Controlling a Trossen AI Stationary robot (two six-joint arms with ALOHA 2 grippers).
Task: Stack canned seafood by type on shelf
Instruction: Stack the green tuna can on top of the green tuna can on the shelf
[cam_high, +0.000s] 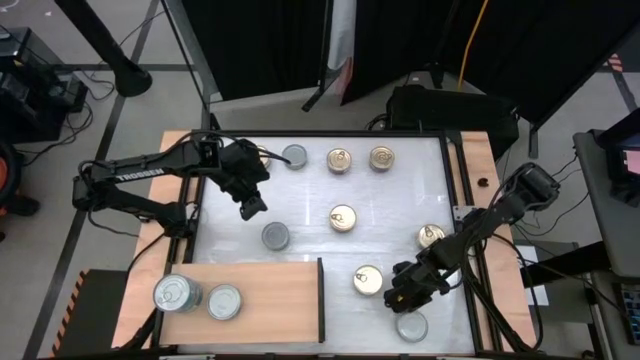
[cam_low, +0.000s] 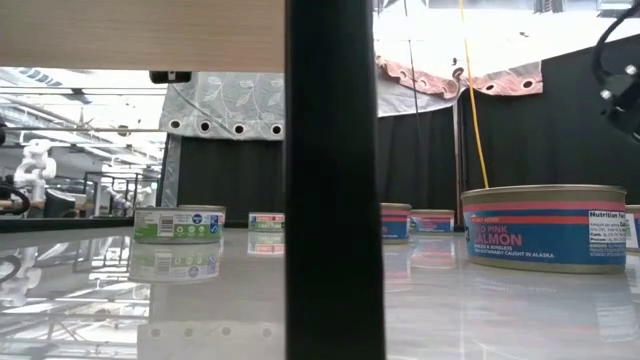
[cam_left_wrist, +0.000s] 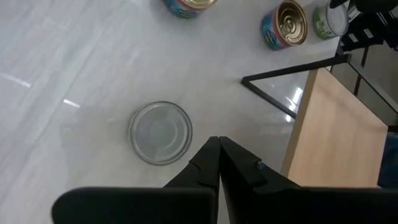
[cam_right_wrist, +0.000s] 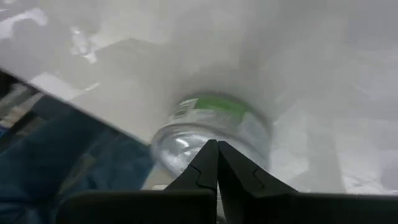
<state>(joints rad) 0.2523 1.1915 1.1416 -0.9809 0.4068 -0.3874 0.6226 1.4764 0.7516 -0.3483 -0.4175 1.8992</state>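
Two silver-lidded tins (cam_high: 178, 294) sit on my shelf (cam_high: 270, 300). My left gripper (cam_high: 252, 207), closed and empty, hangs above a silver tin (cam_high: 275, 236). Gold-lidded tins (cam_high: 343, 218) dot the middle. My right gripper (cam_high: 398, 298), closed and empty, hovers beside another silver tin (cam_high: 411, 326).
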